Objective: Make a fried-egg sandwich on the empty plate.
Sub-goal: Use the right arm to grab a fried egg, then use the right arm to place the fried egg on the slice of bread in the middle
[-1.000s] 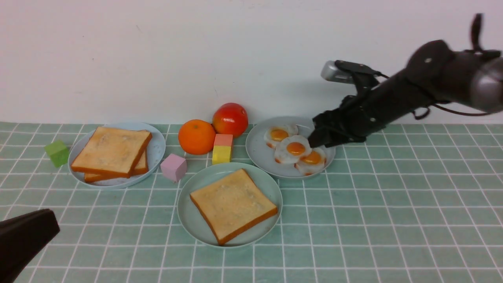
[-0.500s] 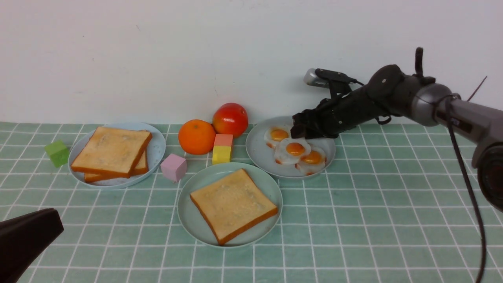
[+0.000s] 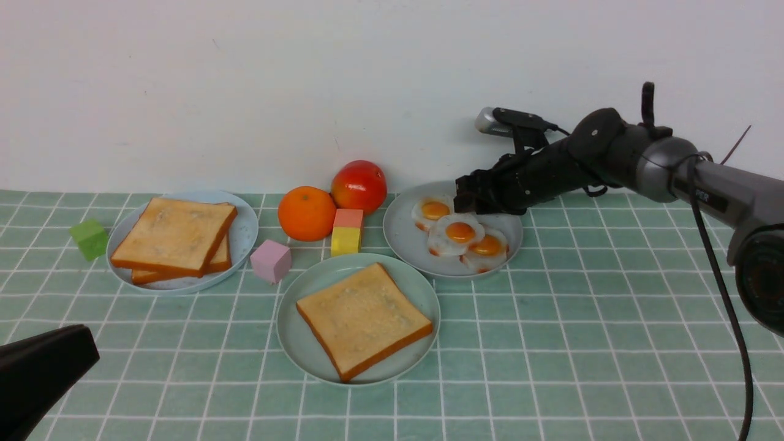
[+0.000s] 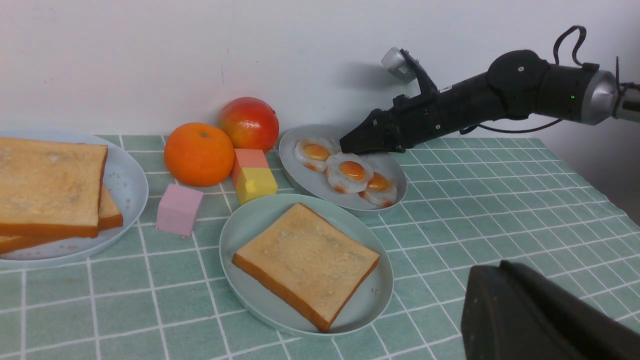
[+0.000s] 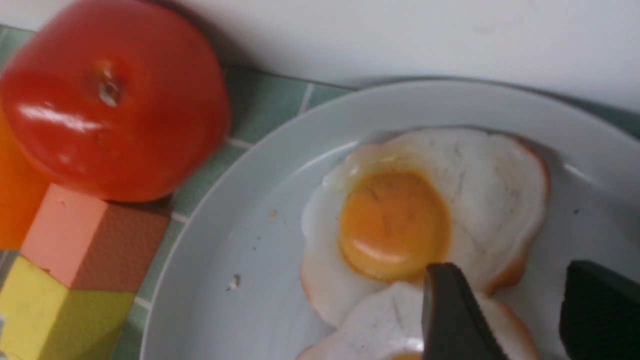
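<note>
The egg step was in hand. One toast (image 3: pixel 363 318) lay flat on the mint plate (image 3: pixel 293 343), near and centre, with no egg on it yet. The right gripper (image 3: pixel 470 197) hung over the far side of the grey plate (image 3: pixel 401 242), which sat just beyond the mint plate to the right and held three overlapping eggs. Its jaws stood apart with nothing between them. In the right wrist view the fingertips (image 5: pixel 450 310) sat where the far egg (image 5: pixel 425 210) met the middle egg (image 5: pixel 370 330).

The next move probably called for lowering and pinching the thin rim of a single egg (the overlap meant a neighbour could be dragged along). The egg would then go onto the toast, and a second slice would come from the blue plate (image 3: pixel 245 228) at far left.

Which egg was aimed at, and whether the fingertips touched it, could not be made out. The third egg fell outside the right wrist view. In the front view the left gripper (image 3: pixel 43 367) showed only as a dark block cut off at the near-left corner, but it was shut. The lower slice on the blue plate was mostly covered.
</note>
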Motion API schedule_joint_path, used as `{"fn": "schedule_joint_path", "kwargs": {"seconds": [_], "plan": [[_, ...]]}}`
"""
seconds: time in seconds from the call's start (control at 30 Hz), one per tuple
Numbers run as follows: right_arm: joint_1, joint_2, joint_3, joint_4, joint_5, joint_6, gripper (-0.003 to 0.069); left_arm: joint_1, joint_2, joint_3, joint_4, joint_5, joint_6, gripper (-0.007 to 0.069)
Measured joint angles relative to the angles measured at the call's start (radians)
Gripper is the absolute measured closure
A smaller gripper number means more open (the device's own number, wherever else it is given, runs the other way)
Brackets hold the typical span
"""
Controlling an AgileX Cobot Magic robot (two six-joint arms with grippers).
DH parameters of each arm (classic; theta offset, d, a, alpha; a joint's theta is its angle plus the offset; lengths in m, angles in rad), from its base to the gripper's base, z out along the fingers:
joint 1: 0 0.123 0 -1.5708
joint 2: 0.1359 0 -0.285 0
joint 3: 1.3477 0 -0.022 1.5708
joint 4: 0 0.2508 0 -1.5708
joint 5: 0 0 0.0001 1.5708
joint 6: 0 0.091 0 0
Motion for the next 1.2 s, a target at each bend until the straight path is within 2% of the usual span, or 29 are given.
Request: {"fn": "schedule_joint_path", "kwargs": {"seconds": [0.4, 0.57, 0.6, 0.7, 1.03, 1.2], "plan": [[0.000, 0.009, -0.001, 0.030, 0.043, -0.001, 0.0333, 0.000, 0.000, 0.000, 0.000, 0.000, 0.000, 0.0638], [0.000, 0.009, -0.002, 0.019, 0.061, -0.004, 0.0400, 0.000, 0.000, 0.000, 0.000, 0.000, 0.000, 0.0638], [-0.001, 0.009, -0.002, 0.017, 0.072, -0.004, 0.0442, 0.000, 0.000, 0.000, 0.000, 0.000, 0.000, 0.0638], [-0.006, 0.006, -0.004, 0.022, 0.092, -0.004, 0.0501, 0.000, 0.000, 0.000, 0.000, 0.000, 0.000, 0.0637], [-0.033, -0.065, -0.008, 0.034, 0.216, -0.003, 0.0583, 0.000, 0.000, 0.000, 0.000, 0.016, -0.001, 0.0635], [-0.042, -0.159, -0.005, 0.030, 0.309, -0.004, 0.0588, 0.000, 0.000, 0.000, 0.007, 0.065, -0.002, 0.0634]]}}
